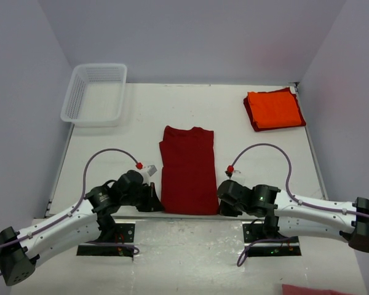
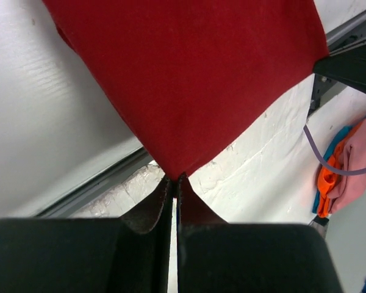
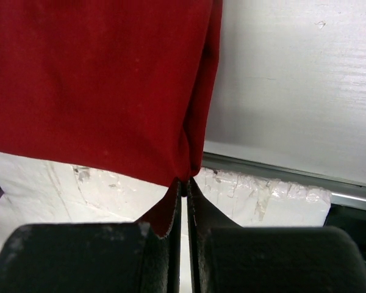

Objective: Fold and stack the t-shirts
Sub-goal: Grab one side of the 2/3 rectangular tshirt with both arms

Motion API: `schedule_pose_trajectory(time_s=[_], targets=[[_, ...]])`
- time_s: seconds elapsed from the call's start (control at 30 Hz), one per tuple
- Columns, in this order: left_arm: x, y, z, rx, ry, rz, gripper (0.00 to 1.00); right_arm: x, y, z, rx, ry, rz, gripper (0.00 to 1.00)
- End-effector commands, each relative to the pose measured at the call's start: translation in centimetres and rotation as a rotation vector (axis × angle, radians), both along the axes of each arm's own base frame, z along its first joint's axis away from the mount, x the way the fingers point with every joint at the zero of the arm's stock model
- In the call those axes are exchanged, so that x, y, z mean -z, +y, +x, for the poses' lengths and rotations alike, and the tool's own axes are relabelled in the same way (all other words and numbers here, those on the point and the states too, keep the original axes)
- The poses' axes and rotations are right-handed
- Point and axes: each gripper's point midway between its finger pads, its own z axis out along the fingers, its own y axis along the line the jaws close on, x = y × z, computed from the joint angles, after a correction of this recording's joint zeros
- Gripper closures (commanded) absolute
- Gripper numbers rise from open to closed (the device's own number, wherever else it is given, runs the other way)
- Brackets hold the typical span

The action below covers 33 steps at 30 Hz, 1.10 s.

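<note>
Your left claw (image 2: 174,179) and right claw (image 3: 184,182) are each clamping shut on a near corner of the crimson t-shirt (image 1: 187,175) on the table (image 1: 261,163).

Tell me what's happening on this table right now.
A red shirt lies lengthwise in the middle of the table, sleeves already folded in. The left end effector is shut on its near left corner and the right end effector on its near right corner, apparently ready for the next fold. An orange shirt lies folded at the far right, atop darker red cloth. A basket sits far left.
</note>
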Motion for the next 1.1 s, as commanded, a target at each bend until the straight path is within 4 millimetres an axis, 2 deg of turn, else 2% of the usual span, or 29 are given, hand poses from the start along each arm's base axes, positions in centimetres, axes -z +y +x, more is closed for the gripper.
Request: schedule_pose_trajectory(time_s=[0.0, 0.03, 0.07, 0.17, 0.27, 0.3, 0.37, 0.4, 0.73, 1.0, 1.07], targets=[[-3.7, -0.2, 1.5, -0.043, -0.08, 0.006, 1.0, -2.2, -0.4, 1.2, 0.048, -0.07, -0.017, 1.0], [-3.9, 0.1, 2.2, -0.065, -0.106, 0.044, 1.0, -3.1, -0.2, 1.7, 0.054, -0.091, -0.017, 1.0], [-5.7, -0.2, 2.8, -0.065, -0.144, 0.036, 1.0, -3.3, -0.6, 1.7, 0.051, -0.094, -0.038, 1.0], [-7.3, -0.3, 3.3, -0.06, -0.174, 0.046, 1.0, -4.8, -0.3, 2.1, 0.039, -0.119, -0.042, 1.0], [-8.2, -0.7, 3.7, -0.056, -0.191, 0.047, 1.0, -6.4, -0.1, 2.7, 0.031, -0.15, -0.044, 1.0], [-8.4, -0.8, 3.9, -0.055, -0.197, 0.049, 1.0, -7.6, 0.2, 3.0, 0.032, -0.167, -0.029, 1.0], [-9.1, -1.1, 4.2, -0.056, -0.209, 0.044, 1.0, -8.2, -0.2, 3.3, 0.024, -0.185, -0.055, 1.0], [-9.3, -1.1, 4.3, -0.055, -0.211, 0.043, 1.0, -9.0, 0.1, 3.4, 0.022, -0.196, -0.043, 1.0], [-10.3, -1.3, 5.4, -0.076, -0.246, 0.06, 1.0, -11.5, 0.4, 5.3, 0.008, -0.271, -0.096, 1.0], [-10.9, -1.2, 6.0, -0.1, -0.268, 0.066, 1.0, -13.4, 0.4, 8.4, 0.009, -0.338, -0.136, 1.0], [-10.9, -1.1, 6.8, -0.117, -0.286, 0.094, 1.0, -13.7, 0.4, 9.4, 0.009, -0.351, -0.136, 1.0]])
